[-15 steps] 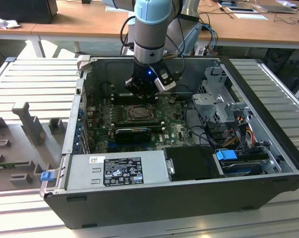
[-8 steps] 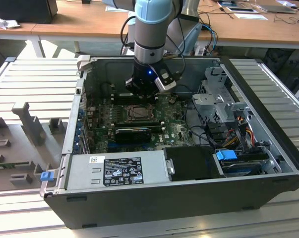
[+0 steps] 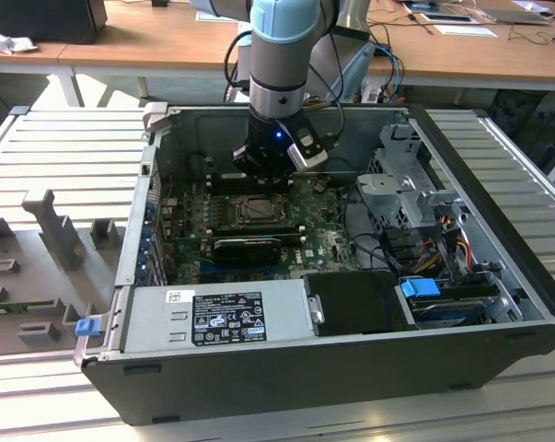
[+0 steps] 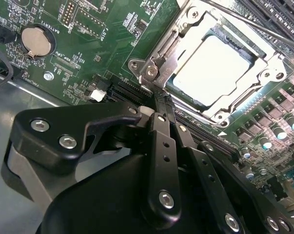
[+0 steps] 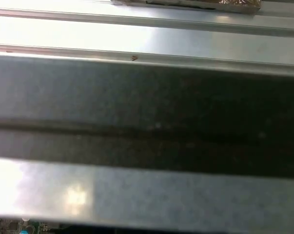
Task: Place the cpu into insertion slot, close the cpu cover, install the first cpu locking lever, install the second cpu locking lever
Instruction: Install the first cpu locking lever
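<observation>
The cpu point(image 4: 210, 68), a pale silver square, lies in the insertion slot point(image 3: 257, 212) on the green board. The cpu cover point(image 4: 271, 66), a metal frame, lies flat over it, with the chip showing through its window. A thin metal locking lever point(image 4: 254, 24) runs along the far side of the cover. My gripper point(image 4: 160, 100) is shut with nothing between its black fingers point(image 4: 162, 146), and its tips sit just beside the cover's corner bracket point(image 4: 150, 70). In the exterior view the gripper point(image 3: 263, 175) hangs inside the open case, right above the slot's far edge.
A coin battery point(image 4: 35, 40) and long black memory slots point(image 4: 278, 12) flank the socket. A power supply point(image 3: 213, 313) stands at the near side of the case, and a drive cage point(image 3: 406, 184) with cables at the exterior view's right. The first wrist view faces a ribbed metal panel point(image 5: 147, 122).
</observation>
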